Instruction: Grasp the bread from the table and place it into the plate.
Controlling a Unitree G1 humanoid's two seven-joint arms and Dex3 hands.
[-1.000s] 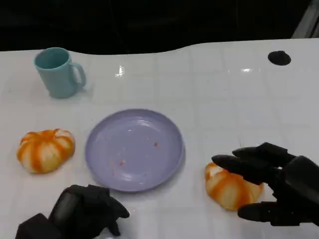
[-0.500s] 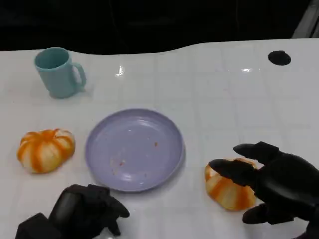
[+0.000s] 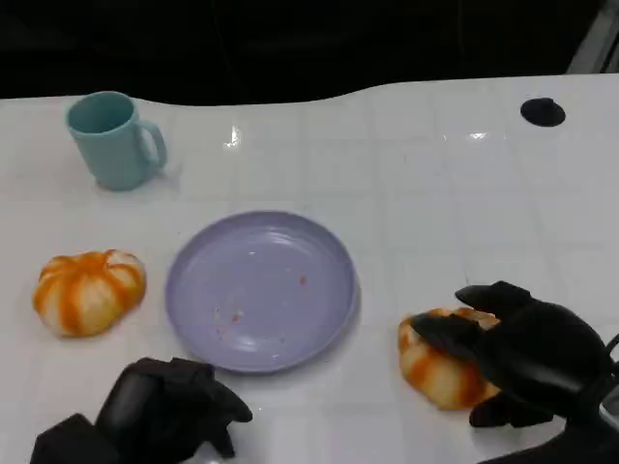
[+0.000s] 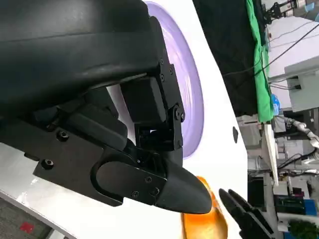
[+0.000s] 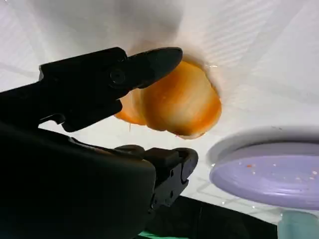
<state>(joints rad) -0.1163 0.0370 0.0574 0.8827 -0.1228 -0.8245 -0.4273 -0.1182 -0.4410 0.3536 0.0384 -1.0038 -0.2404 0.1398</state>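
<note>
Head view: we see the right hand point(image 3: 522, 360) draped over the bread point(image 3: 440, 367) on the white bench point(image 3: 435, 184), fingers around it, just right of the lavender plate point(image 3: 259, 290); whether it truly grips, we cannot tell. Left hand point(image 3: 164, 411) sits clenched, holding nothing

We judge this a lab or workshop, white gridded table point(image 3: 455, 193) against a dark backdrop, green cloth point(image 4: 256, 59) hanging beyond it, loose cables point(image 4: 289, 42), stands and equipment racks point(image 4: 286, 199) at the room's edge
</note>
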